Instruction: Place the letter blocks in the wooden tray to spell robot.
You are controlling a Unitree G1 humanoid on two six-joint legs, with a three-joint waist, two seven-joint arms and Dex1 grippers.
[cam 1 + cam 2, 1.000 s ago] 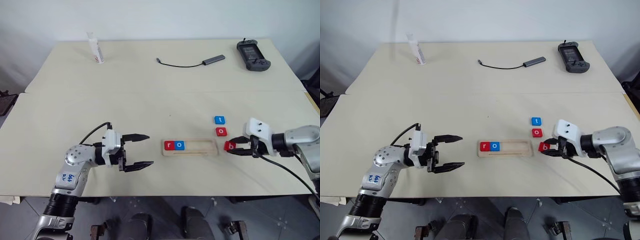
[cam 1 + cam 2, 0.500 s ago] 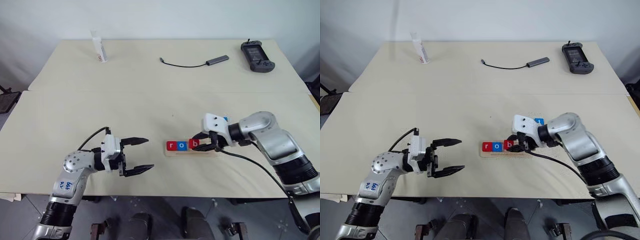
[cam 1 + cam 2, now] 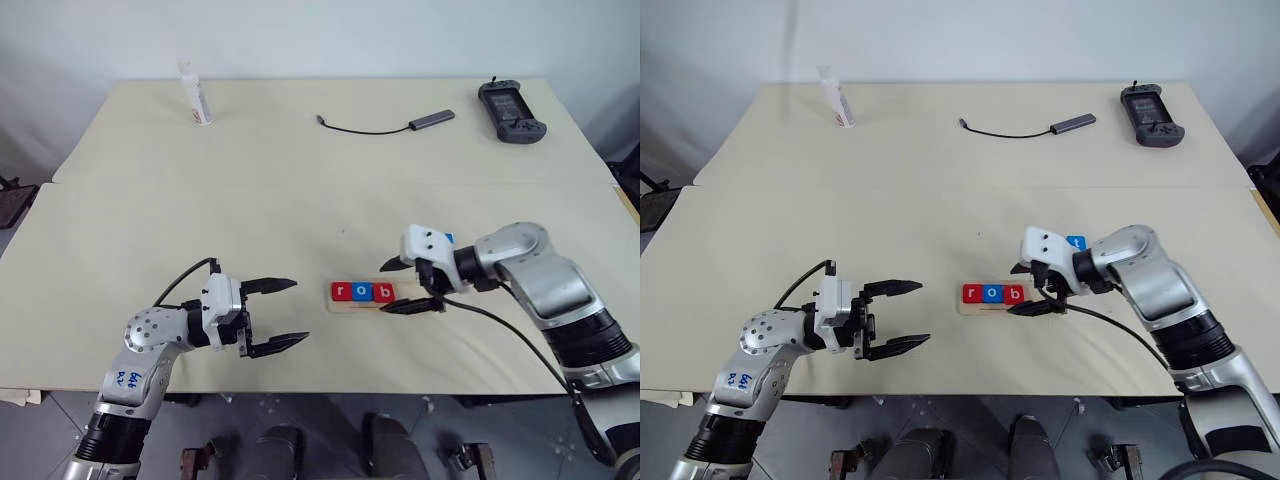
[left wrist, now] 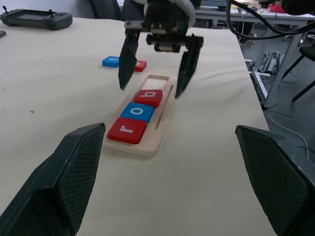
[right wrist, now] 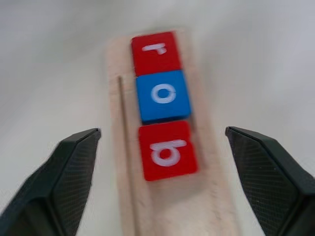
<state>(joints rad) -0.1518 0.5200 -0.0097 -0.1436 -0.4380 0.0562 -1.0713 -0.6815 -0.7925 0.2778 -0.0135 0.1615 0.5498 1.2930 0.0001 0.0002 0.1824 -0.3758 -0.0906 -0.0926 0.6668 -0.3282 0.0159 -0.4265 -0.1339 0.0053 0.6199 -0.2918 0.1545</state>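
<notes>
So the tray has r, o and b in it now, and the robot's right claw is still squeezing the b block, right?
Not quite. The wooden tray does hold r, o and b, but the right gripper is open, its fingers apart on either side of the b block without touching it, as the right wrist view shows.

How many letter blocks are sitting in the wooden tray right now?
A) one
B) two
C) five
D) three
D: the wooden tray holds three letter blocks, a red r, a blue o and a red b, side by side.
</notes>
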